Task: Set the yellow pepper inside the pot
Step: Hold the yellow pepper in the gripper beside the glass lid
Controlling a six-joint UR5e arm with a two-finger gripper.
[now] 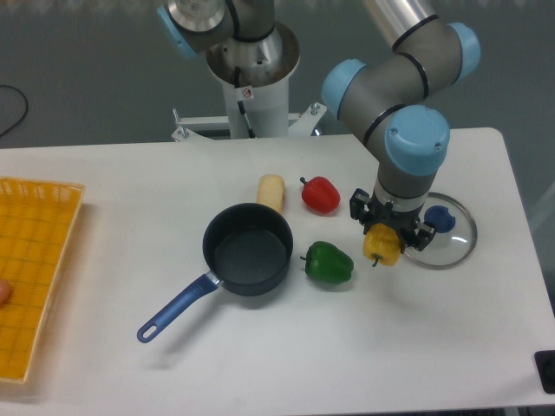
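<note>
At the bottom right corner of the frame a small dark object (545, 371) sits at the table's edge, too cut off to identify. Lower left of centre, the pot (249, 250) stands upright on the white table (364, 347), its long blue handle (178, 308) running down and to the left, the hole at its end nearest the bottom of the frame; the pot's inside shows dark and bare. Along the left edge lies a yellow basket tray (35, 277). Just right of the pot rests the green pepper (329, 263), close to the rim but apart from it. Further right, at about the same height in the frame, the yellow pepper (381, 245) sits between the fingers of the gripper (389, 232), which are closed narrowly around its top; it is lifted well off the table. Right beside it lies the round glass lid (447, 234) with its blue knob (440, 218). Above the pot lie the pale yellow corn-like piece (270, 191) and, to its right, the red pepper (320, 195). The arm (408, 95) rises to the upper right of the frame, its base (251, 61) at top centre.
</note>
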